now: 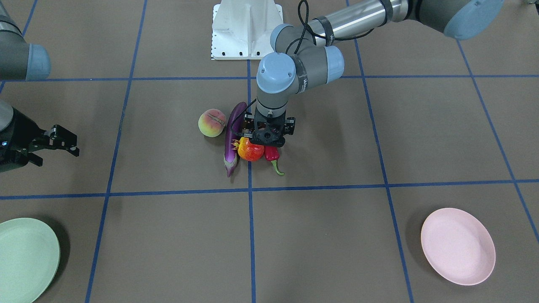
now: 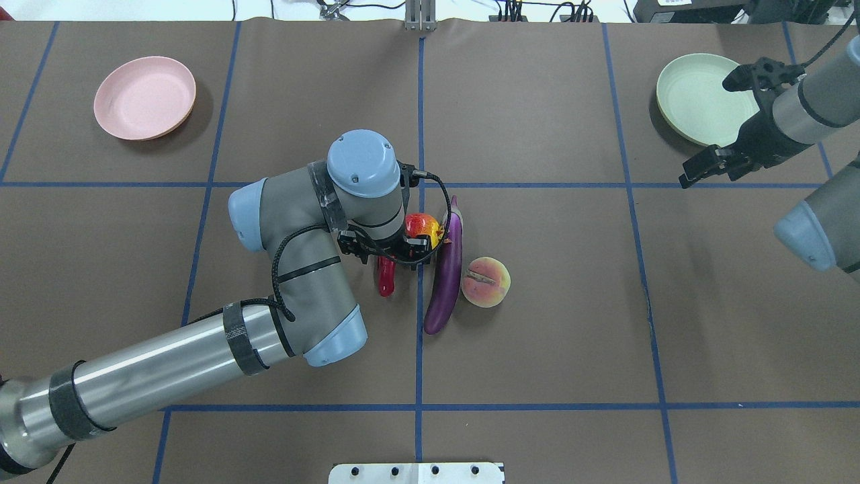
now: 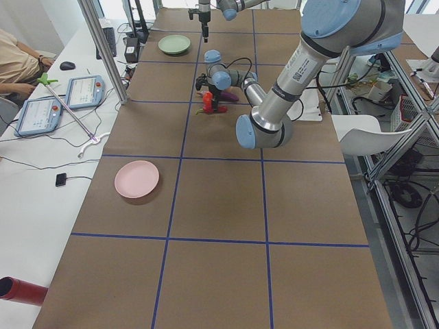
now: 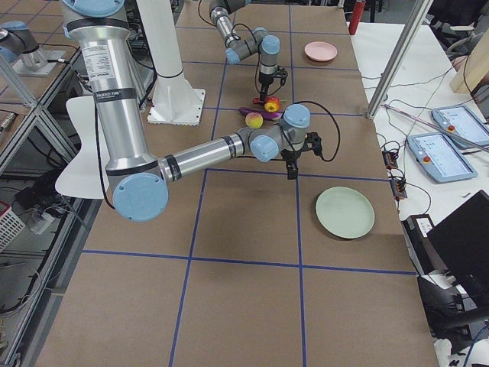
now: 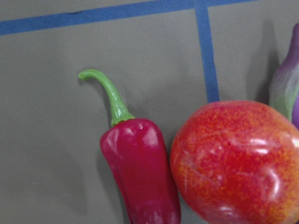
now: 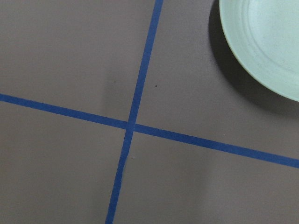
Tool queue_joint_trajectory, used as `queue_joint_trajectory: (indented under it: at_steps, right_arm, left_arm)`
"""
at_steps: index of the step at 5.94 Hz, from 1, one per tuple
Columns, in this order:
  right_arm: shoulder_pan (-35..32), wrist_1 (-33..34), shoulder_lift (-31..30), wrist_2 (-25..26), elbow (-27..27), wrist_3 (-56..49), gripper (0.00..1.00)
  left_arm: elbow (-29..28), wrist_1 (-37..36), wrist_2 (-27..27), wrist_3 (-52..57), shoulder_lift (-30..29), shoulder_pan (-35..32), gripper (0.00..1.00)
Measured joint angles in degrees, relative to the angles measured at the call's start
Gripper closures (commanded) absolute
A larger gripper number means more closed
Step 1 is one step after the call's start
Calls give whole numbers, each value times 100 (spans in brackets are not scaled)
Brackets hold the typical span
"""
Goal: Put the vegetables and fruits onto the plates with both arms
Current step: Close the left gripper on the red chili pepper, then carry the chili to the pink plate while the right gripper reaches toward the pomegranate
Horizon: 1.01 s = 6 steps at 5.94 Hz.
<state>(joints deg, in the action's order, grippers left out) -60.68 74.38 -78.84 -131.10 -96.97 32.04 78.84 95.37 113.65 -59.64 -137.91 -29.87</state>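
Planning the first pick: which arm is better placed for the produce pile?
Left. The left gripper hangs right over the chili and red fruit, jaws open. The right gripper is off by the green plate, far from them.

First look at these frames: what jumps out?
A tight cluster at the centre of the brown table: a long glossy purple eggplant, a glossy red-orange round fruit, a dark red chili and a fuzzy yellow-pink peach, with the left pincer right above fruit and chili. The pale pink round plate and pale mint green round plate sit bare at the far side, with the right pincer open by the green one.
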Motion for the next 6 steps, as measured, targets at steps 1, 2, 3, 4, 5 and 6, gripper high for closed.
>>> queue_joint_trajectory:
  at_steps: [1, 2, 3, 4, 5, 6]
  right_arm:
    - [7, -2, -2, 4, 14, 3, 0]
    - [14, -3, -6, 5, 18, 4, 0]
    - [23, -3, -5, 5, 18, 7, 0]
    - [64, -6, 32, 11, 4, 118, 0]
    - [162, -9, 160, 38, -9, 460, 0]
    - [330, -11, 365, 106, -16, 949, 0]
  left_arm:
    - [-71, -4, -1, -2, -12, 8, 99]
    - [-94, -8, -1, 2, -15, 7, 100]
    - [-82, -10, 2, 0, -16, -11, 100]
    - [42, -28, 27, -11, 8, -91, 100]
    - [448, -82, 63, -7, 243, -233, 100]
    - [913, -123, 119, 9, 637, -447, 100]
